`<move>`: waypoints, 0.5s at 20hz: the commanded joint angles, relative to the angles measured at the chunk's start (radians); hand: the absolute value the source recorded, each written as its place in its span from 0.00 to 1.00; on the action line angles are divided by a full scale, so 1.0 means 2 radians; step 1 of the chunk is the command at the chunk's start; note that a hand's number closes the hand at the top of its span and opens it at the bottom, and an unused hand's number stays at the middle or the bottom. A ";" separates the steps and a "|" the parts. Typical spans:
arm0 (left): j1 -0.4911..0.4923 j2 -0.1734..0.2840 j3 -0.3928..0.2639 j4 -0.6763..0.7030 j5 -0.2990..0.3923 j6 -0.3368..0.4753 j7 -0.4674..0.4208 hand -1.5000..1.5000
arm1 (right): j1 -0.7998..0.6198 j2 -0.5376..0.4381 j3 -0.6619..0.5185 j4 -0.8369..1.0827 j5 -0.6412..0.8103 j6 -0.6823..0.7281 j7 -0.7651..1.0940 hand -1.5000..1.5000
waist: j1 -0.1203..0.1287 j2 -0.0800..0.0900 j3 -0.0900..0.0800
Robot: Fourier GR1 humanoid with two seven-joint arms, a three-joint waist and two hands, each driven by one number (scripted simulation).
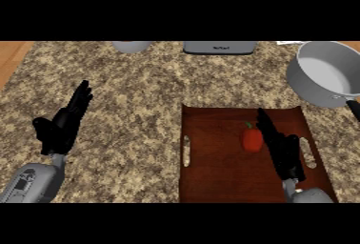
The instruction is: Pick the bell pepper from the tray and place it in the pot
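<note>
A red bell pepper (252, 139) with a green stem lies on the dark wooden tray (218, 167), right of its middle. My right hand (283, 147) hovers over the tray just right of the pepper, fingers straight and pointing away from me, close beside it. The grey pot (325, 71) stands at the far right of the counter, its black handle pointing toward me. My left hand (65, 123) rests open at the left, fingers up, well away from the tray.
A grey appliance (220, 47) and a grey bowl (131, 46) sit at the counter's far edge. The granite counter ends at a wooden floor strip at the far left. The tray has slot handles on both sides.
</note>
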 commanded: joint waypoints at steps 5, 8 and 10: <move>-0.021 -0.039 -0.002 -0.053 0.022 0.027 0.067 0.50 | -0.115 0.019 -0.008 -0.036 -0.092 0.137 0.006 0.00 | 0.021 0.018 0.015; -0.001 -0.045 -0.010 -0.039 0.034 0.010 0.063 0.50 | -0.133 -0.145 0.030 -0.022 0.140 0.087 -0.031 1.00 | 0.015 0.008 0.007; 0.010 -0.056 -0.013 -0.072 0.038 0.030 0.090 0.50 | -0.092 -0.079 -0.021 -0.037 0.125 -0.005 -0.124 0.00 | 0.003 0.012 0.015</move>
